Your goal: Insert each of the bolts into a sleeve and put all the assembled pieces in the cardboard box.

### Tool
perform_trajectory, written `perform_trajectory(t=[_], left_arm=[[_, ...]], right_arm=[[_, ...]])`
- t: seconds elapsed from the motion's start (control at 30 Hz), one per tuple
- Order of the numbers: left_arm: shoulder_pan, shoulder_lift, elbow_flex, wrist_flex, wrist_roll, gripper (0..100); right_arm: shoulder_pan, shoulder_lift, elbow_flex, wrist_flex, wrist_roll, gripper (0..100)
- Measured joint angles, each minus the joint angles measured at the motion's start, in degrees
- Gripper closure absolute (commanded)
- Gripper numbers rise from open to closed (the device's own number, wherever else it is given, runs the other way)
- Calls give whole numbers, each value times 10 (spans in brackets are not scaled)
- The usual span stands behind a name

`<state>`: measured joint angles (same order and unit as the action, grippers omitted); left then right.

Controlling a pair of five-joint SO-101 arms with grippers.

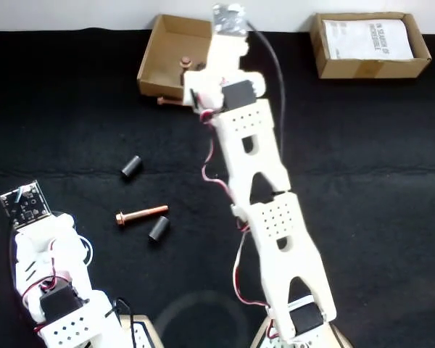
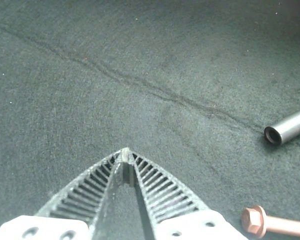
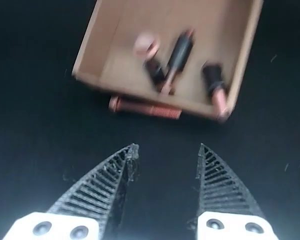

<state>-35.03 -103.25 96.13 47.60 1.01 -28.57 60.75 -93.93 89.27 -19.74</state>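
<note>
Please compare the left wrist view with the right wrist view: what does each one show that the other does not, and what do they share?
Of the two, the left wrist view alone has the left gripper, shut, an empty sleeve lying on its side and a copper bolt near it. The right wrist view alone has the right gripper, open, the cardboard box with assembled pieces inside, and a loose bolt lying just outside the box wall. Both share the black cloth on the table.
</note>
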Motion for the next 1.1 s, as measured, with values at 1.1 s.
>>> perform_trajectory(t=[1.1], left_arm=[[-46, 0, 0, 0, 0, 991]], right_arm=[[-203, 6, 106, -5, -318, 831]])
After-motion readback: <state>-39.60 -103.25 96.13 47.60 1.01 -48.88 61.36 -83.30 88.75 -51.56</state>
